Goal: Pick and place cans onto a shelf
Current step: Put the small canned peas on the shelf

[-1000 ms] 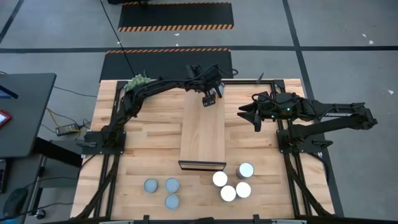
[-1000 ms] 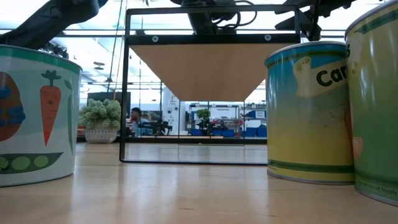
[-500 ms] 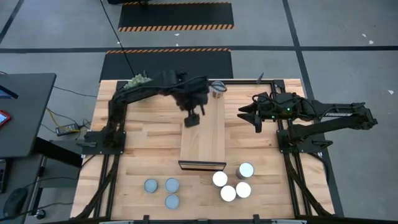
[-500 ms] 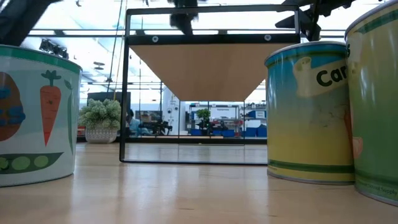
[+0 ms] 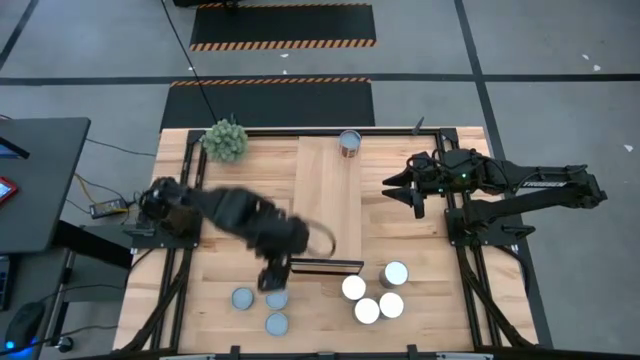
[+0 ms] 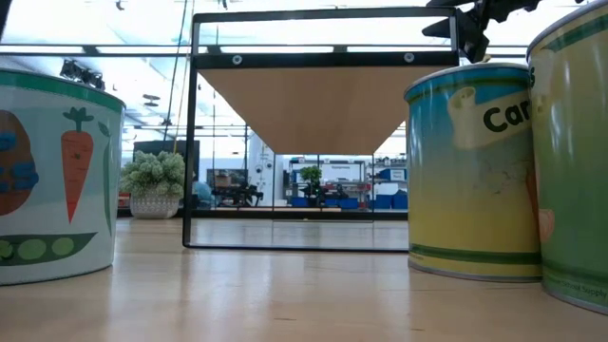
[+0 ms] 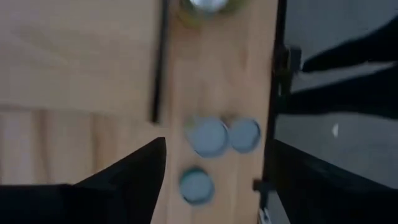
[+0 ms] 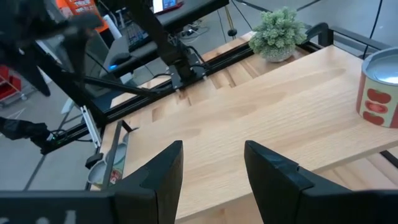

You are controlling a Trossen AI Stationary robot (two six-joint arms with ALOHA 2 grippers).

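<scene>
One can [image 5: 349, 143] already stands at the far end of the shelf [image 5: 327, 205], so the step in hand looks like fetching the next one — the left gripper [image 5: 274, 279] hangs high over the three blue-grey-topped cans [image 5: 275, 298] on the worktop [image 5: 210, 205], its fingers [image 7: 134, 171] parted and empty, the nearest can well below their tips. The next move calls for settling over one can, dropping the fingers either side of it and closing. The right gripper [image 5: 397, 184] waits beside the shelf, fingers [image 8: 163, 171] part open and empty, well apart from the white-topped cans [image 5: 368, 290]
</scene>
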